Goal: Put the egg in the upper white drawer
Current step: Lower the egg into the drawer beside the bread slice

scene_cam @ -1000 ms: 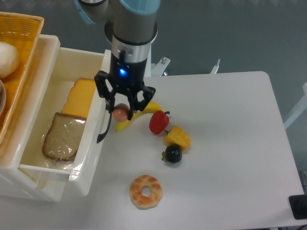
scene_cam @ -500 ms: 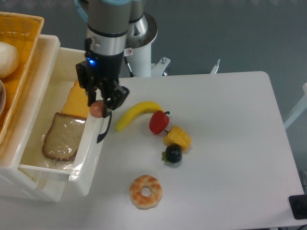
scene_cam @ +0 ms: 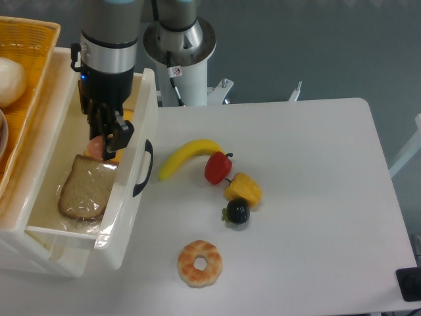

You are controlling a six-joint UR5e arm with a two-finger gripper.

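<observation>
The bench is a white top with rounded corners, set against a grey-blue floor that fills the upper right of the frame. On it, centre frame, lie a banana, a red pepper, a yellow pepper, a black plum and, lower down, a donut. The upper white drawer stands open at the left, its black handle facing the bench; inside lie a bread slice and a yellow cheese slice, mostly hidden by the arm. The pincer hangs over the drawer interior, its fingers clamped on the egg, which shows only as a pinkish sliver above the bread. A yellow wicker basket is cut off at the upper left edge, holding a white ball. A dark object at the lower right corner cannot be identified.
</observation>
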